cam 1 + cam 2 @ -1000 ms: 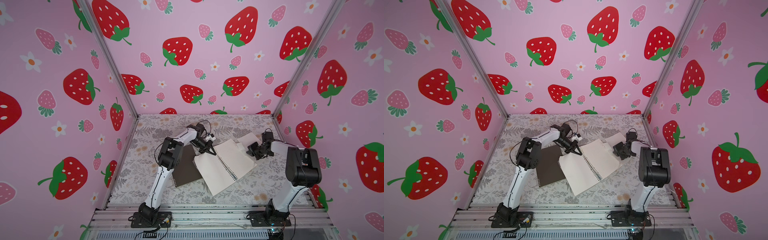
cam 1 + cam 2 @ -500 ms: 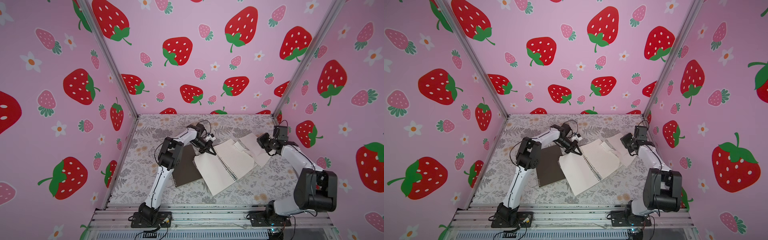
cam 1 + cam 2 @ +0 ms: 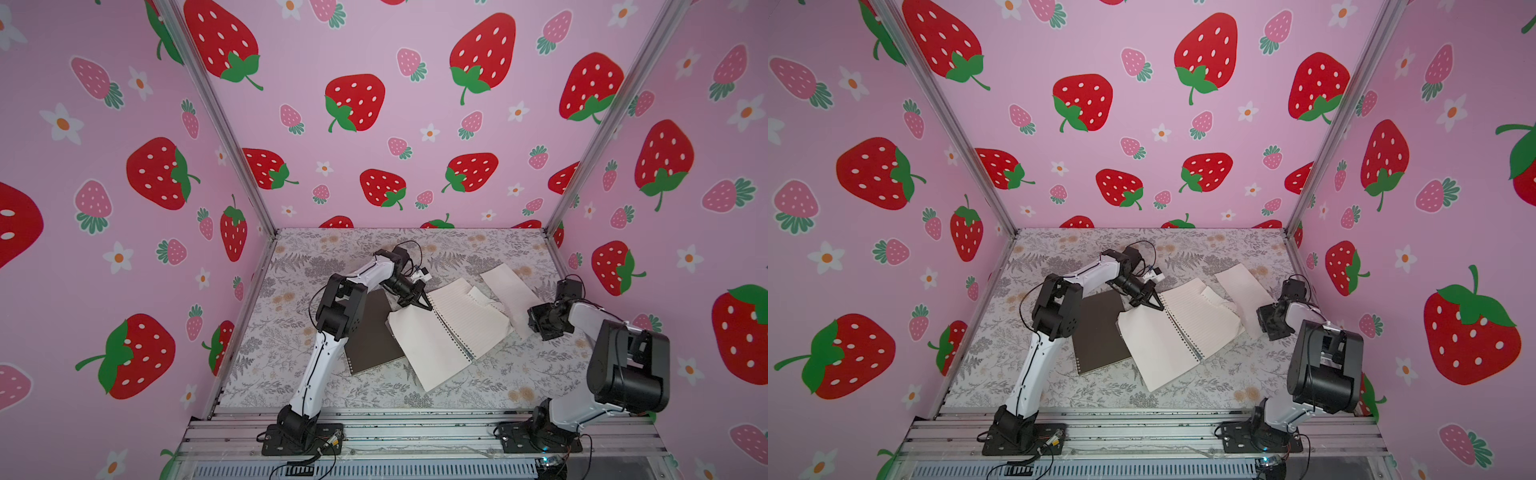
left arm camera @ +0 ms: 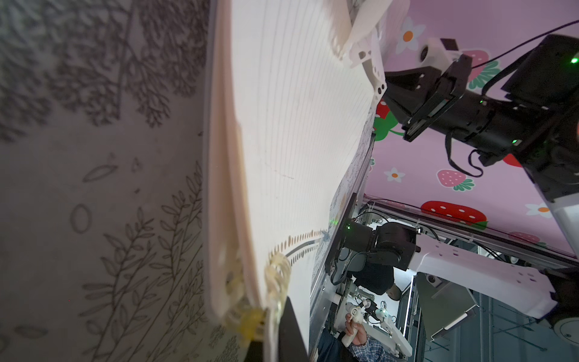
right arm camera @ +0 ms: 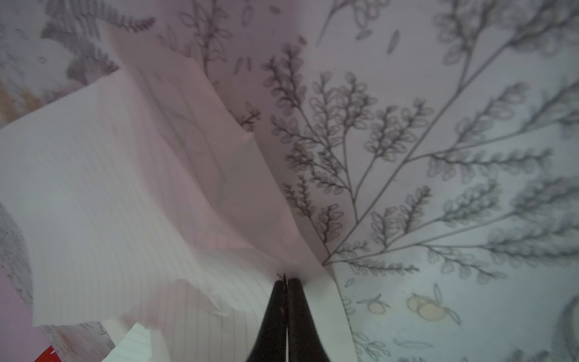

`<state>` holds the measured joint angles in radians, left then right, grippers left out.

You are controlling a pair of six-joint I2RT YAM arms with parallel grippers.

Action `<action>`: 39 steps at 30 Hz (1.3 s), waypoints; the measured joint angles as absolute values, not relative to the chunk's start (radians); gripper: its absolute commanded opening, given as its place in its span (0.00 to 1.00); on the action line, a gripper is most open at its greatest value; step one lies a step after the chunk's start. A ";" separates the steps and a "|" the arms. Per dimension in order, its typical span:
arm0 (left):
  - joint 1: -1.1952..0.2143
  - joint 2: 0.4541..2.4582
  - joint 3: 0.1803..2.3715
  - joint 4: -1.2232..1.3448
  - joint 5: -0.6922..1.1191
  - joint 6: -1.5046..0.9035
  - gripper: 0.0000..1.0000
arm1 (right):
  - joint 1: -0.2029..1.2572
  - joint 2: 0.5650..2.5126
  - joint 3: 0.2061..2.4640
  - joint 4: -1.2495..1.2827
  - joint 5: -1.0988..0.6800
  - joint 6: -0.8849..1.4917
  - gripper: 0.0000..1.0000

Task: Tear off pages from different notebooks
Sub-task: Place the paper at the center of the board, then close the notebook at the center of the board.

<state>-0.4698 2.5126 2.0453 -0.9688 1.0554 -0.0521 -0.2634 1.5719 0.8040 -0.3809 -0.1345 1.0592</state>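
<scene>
Clamping the right gripper [image 5: 285, 283] tight onto an edge of a white lined page [image 5: 103, 194] (black fingers [image 5: 299, 322] pressed flat together, no gap showing). Curling up and away in a soft fold, shading pink along the crease, over the grey leaf-printed table [image 5: 438, 150]. Half-covering a second lined sheet [image 5: 134, 344] down at one corner.
</scene>
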 measured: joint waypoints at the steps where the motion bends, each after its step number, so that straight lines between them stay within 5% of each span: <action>1: -0.470 2.513 2.041 -0.968 1.055 -0.052 0.00 | -0.265 1.570 0.801 -0.381 -0.136 1.066 0.06; 10: -0.478 2.509 1.962 -0.965 1.055 -0.044 0.00 | -0.316 1.528 0.761 -0.453 -0.089 1.130 0.03; 24: -0.467 2.503 1.947 -0.967 1.047 -0.023 0.00 | -0.252 1.169 0.823 -0.587 -0.024 1.090 0.07; 39: -0.398 2.335 1.927 -1.100 0.749 -0.024 0.00 | 0.104 1.723 1.119 -0.461 -0.393 0.860 0.08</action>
